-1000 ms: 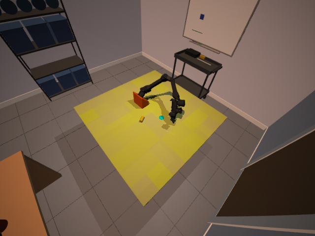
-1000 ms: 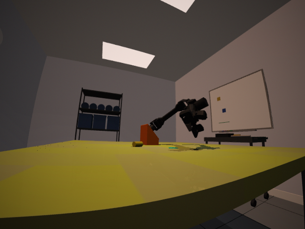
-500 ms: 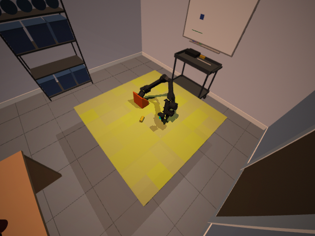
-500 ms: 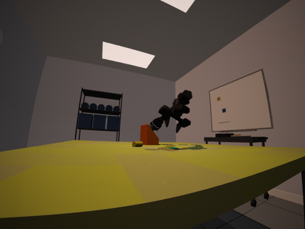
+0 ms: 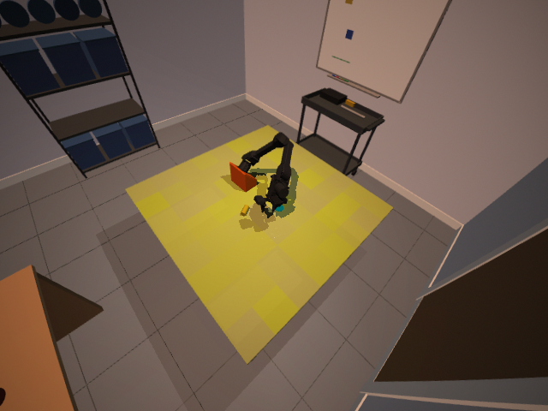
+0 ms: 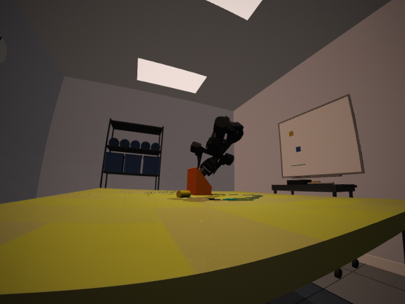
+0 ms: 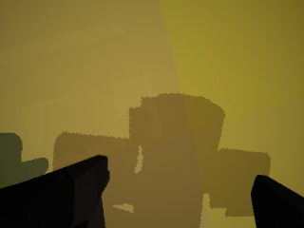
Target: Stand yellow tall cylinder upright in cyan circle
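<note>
- Yellow tall cylinder point(image 5: 244, 210) point(image 6: 183, 194): one, lying on its side on the bench point(image 5: 274, 287) point(image 6: 130, 235); just left of centre in the top view, below the orange-red block point(image 5: 241, 178) point(image 6: 195, 183). Absent from the wrist view.
- Cyan circle point(image 5: 279, 208) point(image 6: 230, 199): right of the cylinder in the top and exterior views, partly covered by the arm in the former; no cylinder stands in it.
- End effector point(image 5: 269, 213) point(image 6: 199, 166) point(image 7: 180, 177): fingers spread, nothing between them, raised above the bench.
- Step in hand, as judged: approach to the cylinder, before any grasp.
- Approach: travel left in the top view, then turn the fingers to straddle the round sides, square to the long axis. Bring the cylinder into the wrist view before descending.
- Grasp: descend with equal clearance on both sides and close gently; an off-centre closing may roll it away.
- Provision for uprighting: choose a hold that leaves the intended base free and gives the wrist room to turn; lift before tilting, lest an end scrape.
</note>
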Controlling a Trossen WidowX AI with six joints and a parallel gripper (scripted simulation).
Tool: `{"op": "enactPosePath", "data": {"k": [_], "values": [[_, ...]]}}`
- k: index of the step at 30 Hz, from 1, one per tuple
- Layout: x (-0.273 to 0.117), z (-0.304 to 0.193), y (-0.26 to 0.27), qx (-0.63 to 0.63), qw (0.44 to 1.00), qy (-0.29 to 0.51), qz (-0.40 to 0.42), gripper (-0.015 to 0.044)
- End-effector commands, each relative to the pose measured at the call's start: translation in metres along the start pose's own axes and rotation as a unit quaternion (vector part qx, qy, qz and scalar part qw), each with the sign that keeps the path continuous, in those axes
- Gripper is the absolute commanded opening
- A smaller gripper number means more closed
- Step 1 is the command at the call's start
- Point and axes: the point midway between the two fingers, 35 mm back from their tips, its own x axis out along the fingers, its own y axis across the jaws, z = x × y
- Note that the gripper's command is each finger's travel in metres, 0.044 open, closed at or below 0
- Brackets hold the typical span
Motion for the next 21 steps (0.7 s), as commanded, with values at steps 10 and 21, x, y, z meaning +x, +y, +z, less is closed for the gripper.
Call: {"op": "enactPosePath", "data": {"k": [10, 21], "values": [[0.002, -0.041, -0.06, 0.146, 0.986, 0.069, 0.029, 0.0309], [0.001, -0.08, -0.098, 0.262, 0.955, 0.122, 0.064, 0.0309]]}}
